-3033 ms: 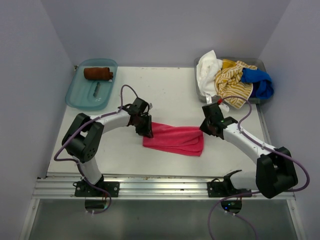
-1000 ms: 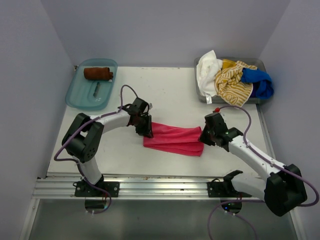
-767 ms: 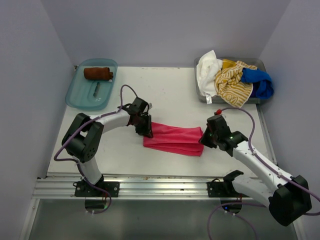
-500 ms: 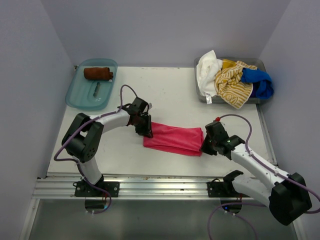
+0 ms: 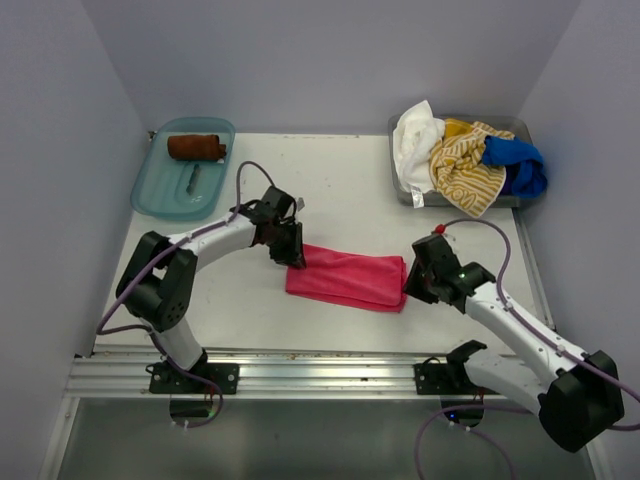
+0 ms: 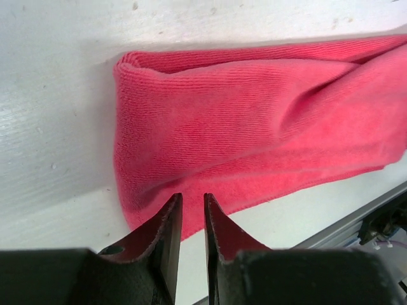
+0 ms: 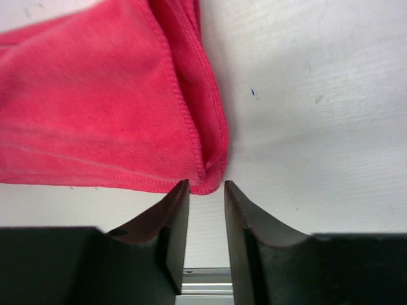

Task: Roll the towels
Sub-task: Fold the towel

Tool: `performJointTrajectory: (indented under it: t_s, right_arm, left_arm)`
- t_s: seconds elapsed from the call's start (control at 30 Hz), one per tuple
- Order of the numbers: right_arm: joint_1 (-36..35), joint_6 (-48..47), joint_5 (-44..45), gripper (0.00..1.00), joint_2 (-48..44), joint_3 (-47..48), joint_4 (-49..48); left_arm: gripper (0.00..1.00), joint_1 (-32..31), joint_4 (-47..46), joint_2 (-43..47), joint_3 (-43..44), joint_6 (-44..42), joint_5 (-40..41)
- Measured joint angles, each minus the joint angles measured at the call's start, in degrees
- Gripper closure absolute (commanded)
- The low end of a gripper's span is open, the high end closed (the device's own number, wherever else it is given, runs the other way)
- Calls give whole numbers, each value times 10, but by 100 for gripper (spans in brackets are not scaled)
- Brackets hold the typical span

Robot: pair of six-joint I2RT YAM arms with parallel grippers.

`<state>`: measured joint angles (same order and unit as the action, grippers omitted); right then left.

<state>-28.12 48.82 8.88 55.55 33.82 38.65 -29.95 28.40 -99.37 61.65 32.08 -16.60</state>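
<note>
**Hidden.** In the top view each wrist covers its own fingertips. A small dark item in the translucent teal plastic tray, beside the rolled rust-brown towel, is too small to identify.

**Pose.** The folded hot pink cloth towel lies flat on the white table between the arms.
- The left gripper, its arm bent inward, meets the towel's left end. Its jaws stand a narrow slit apart, and whether fabric is nipped cannot be told.
- The right gripper stands at the towel's right corner, jaws moderately apart, holding nothing.

**Room.** Bare table surrounds the towel. The grey bin of heaped towels sits well apart.
</note>
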Motion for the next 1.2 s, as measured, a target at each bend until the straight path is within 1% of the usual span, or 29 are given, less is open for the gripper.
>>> performJointTrajectory:
  t_s: [0.07, 0.23, 0.43, 0.57, 0.7, 0.8, 0.97, 1.07, 1.2]
  right_arm:
    - [0, -5, 12, 77, 16, 31, 2]
    - [5, -22, 31, 84, 108, 101, -33]
    - [22, -47, 31, 87, 259, 155, -87]
    - [41, -58, 32, 89, 309, 157, -108]
    - [59, -61, 38, 90, 317, 141, -122]
    - [61, -59, 38, 91, 317, 122, -133]
    - [61, -61, 37, 90, 303, 120, -132]
    - [61, -63, 35, 87, 274, 120, -120]
    - [50, -59, 29, 82, 199, 120, -115]
  left_arm:
    - [76, 0, 8, 11, 14, -3, 0]
    - [78, 0, 12, 9, 63, -9, 5]
    - [78, 11, 7, -78, 114, -18, 16]
    - [79, 26, 10, -120, 119, -19, 22]
    - [79, 35, 8, -124, 123, -19, 16]
    - [79, 41, 5, -124, 122, -18, 13]
    - [78, 44, 3, -119, 118, -17, 12]
    - [77, 45, 10, -103, 115, -17, 22]
    - [77, 49, 13, -76, 118, -19, 28]
